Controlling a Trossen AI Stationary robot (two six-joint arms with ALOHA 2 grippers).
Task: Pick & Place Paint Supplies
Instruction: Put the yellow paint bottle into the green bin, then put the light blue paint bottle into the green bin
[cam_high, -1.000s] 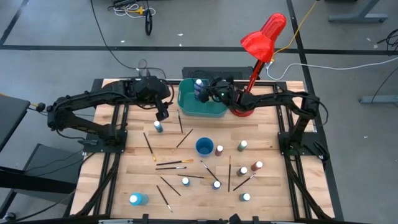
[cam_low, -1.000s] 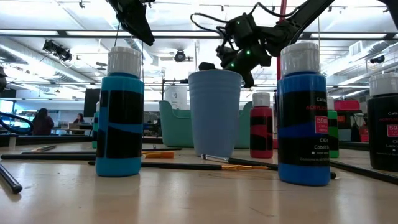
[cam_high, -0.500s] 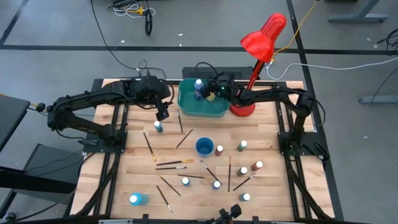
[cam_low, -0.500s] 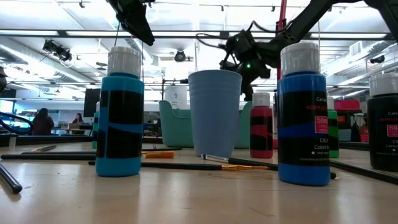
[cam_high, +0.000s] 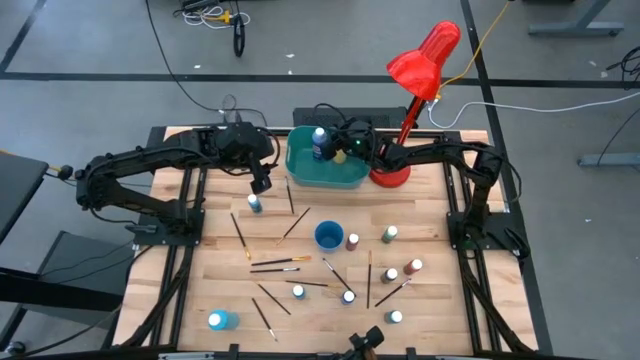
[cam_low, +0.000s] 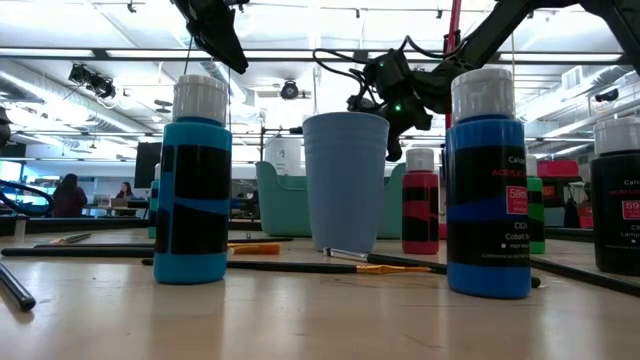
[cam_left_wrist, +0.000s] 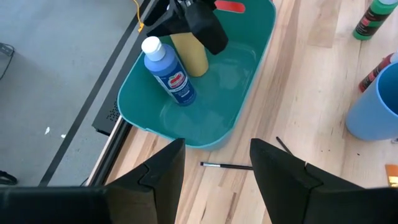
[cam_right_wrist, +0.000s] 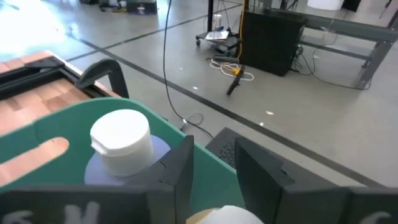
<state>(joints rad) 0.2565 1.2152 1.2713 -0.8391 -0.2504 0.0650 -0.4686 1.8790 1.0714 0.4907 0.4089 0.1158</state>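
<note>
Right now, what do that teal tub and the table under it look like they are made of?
The teal tub looks like smooth moulded plastic: glossy walls, rounded corners, soft reflections. The table looks like pale wood, with visible grain and plank seams, in a matte finish; whether it is solid or veneer cannot be told.

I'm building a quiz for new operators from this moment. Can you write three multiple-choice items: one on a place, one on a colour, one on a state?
1. Where is the white-capped blue bottle?
A. inside the teal tub
B. beside the blue cup
C. under the red lamp

2. What colour is the cup?
A. red
B. blue
C. yellow

3. How do the left gripper jaws stand?
A. shut on a brush
B. shut on a bottle
C. open, empty

Answers:
1 A, the left wrist view shows it standing in the tub.
2 B, both table views show blue.
3 C, a clear gap shows between them.
</note>
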